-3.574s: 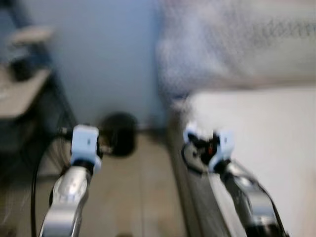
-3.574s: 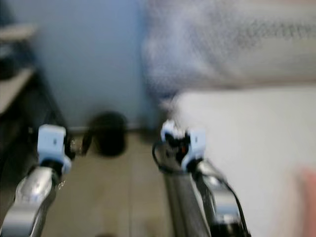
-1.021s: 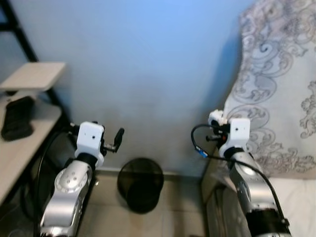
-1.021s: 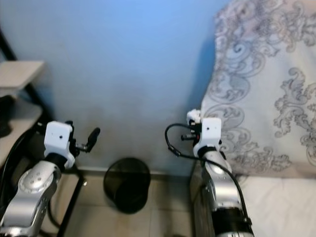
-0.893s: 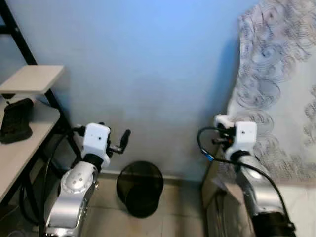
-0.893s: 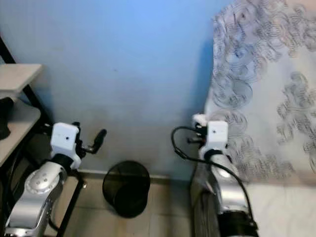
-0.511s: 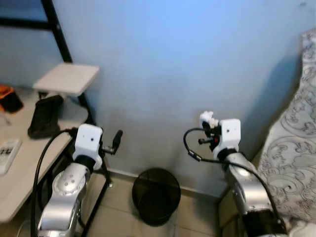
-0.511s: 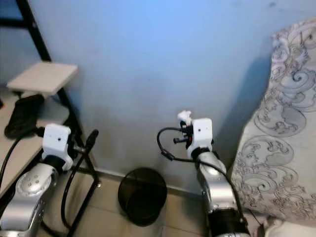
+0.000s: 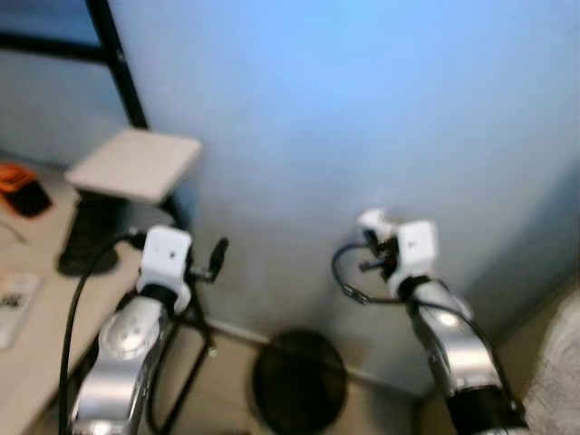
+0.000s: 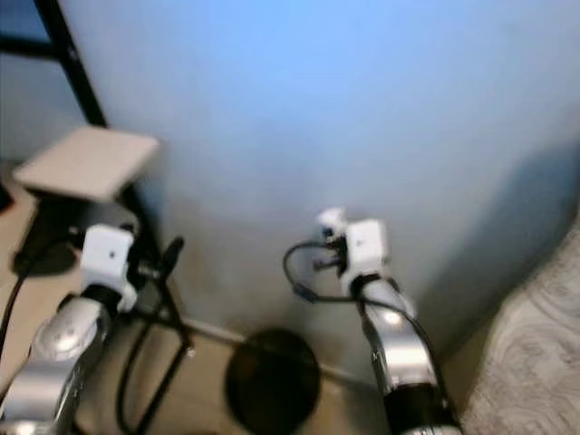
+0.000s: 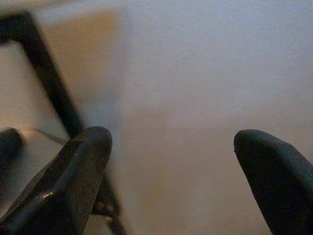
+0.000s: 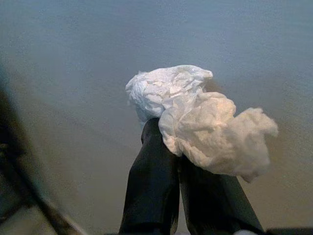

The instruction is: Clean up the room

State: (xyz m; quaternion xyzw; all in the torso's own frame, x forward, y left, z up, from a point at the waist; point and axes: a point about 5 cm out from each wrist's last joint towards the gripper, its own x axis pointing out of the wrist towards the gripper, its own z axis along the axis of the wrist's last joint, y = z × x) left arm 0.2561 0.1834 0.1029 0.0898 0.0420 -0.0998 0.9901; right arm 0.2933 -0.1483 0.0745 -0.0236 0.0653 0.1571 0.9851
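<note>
Silver arms [image 9: 127, 344] — white wrist blocks [image 9: 165, 256], looping black cables [image 9: 349, 288] — glossy black fingers [image 11: 68, 181].

A wall [image 9: 362, 109] stands ahead, behind both arms; on the floor at its foot, between the arms, sits a waste bin [image 9: 299, 381]; the left gripper [image 11: 171, 161] is held up left of the bin, the right gripper [image 12: 178, 147] up to its right with a crumpled tissue [image 12: 195, 117] between its fingers; a desk [image 9: 36, 344] lies at far left, a small shelf [image 9: 136, 163] raised above it; bedding [image 10: 535, 362] lies at far right.
</note>
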